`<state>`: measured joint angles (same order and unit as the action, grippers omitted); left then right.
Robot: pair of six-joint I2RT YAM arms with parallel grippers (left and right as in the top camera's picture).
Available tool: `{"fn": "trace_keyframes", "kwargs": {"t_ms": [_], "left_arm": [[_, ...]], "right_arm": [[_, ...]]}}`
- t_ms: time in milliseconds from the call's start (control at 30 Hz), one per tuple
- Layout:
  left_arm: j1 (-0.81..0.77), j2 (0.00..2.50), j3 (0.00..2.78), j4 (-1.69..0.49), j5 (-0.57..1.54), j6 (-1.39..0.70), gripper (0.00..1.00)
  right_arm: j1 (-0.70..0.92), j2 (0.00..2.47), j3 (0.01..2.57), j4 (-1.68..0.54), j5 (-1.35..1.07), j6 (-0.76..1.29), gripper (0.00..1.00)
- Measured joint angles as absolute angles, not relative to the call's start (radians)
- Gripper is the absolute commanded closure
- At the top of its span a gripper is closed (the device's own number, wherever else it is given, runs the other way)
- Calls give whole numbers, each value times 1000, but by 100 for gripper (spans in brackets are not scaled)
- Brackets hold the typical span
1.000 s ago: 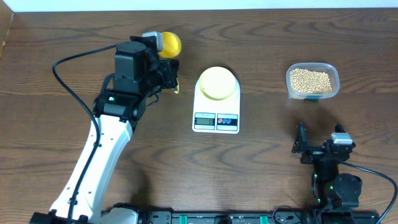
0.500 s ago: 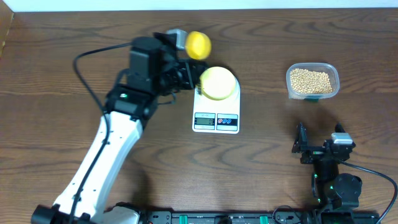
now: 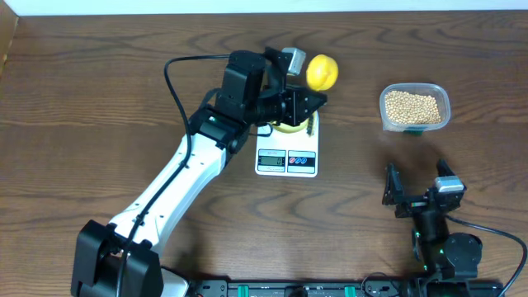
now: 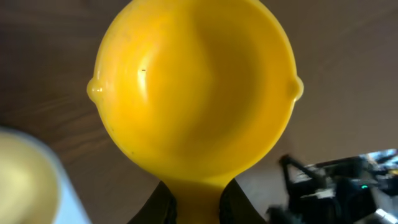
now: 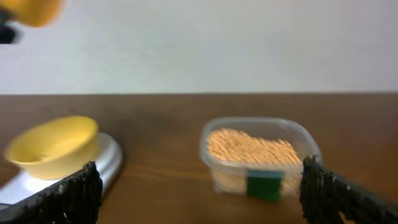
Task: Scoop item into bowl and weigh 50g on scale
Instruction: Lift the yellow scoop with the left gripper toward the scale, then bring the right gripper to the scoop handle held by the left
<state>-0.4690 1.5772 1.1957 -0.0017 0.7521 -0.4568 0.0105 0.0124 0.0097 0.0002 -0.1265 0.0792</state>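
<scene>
My left gripper (image 3: 311, 92) (image 4: 198, 206) is shut on the handle of a yellow scoop (image 3: 322, 73) (image 4: 194, 87). The scoop's cup is empty and hangs above the table, just past the far right corner of the white scale (image 3: 286, 162). My left wrist covers most of the pale yellow bowl (image 3: 288, 127) on the scale. In the right wrist view the bowl (image 5: 53, 146) sits plainly on the scale (image 5: 107, 163). Tan beans (image 3: 412, 104) (image 5: 249, 146) fill a clear container (image 3: 416, 122) at the right. My right gripper (image 3: 417, 195) (image 5: 199, 199) rests open and empty, nearer the front edge than the container.
The left arm stretches diagonally from the front left across the table to the scale. A black cable (image 3: 186, 62) loops behind its wrist. The container carries a green label (image 5: 260, 186) on its near side. Bare wooden table (image 3: 99, 82) lies at the far left.
The left arm swung right with the scoop, from left of the scale to above its right side. The right gripper shifted slightly and stayed open.
</scene>
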Motion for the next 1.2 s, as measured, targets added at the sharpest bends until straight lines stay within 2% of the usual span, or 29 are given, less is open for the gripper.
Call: {"fn": "trace_keyframes", "kwargs": {"t_ms": [200, 433, 667, 700, 900, 1133, 1200], "left_arm": [[-476, 1577, 1196, 126, 779, -594, 92], [-476, 1577, 1196, 227, 780, -698, 92], [-476, 1577, 1196, 342, 717, -870, 92], [-476, 1577, 1196, 347, 698, -904, 92], [-476, 1577, 1196, 333, 643, -1056, 92], [-476, 1577, 1196, 220, 618, -1107, 92], [-476, 1577, 1196, 171, 607, -1111, 92]], "right_arm": [[10, 81, 167, -5, -178, 96, 1], [10, 366, 505, -59, -249, 95, 1], [10, 741, 865, -366, -359, 75, 1], [10, 793, 943, -473, -372, 66, 1], [10, 1022, 1305, -785, -405, 12, 1], [10, 1132, 1378, -792, -501, 4, 1], [11, 1153, 1378, -781, -568, 3, 7]]}}
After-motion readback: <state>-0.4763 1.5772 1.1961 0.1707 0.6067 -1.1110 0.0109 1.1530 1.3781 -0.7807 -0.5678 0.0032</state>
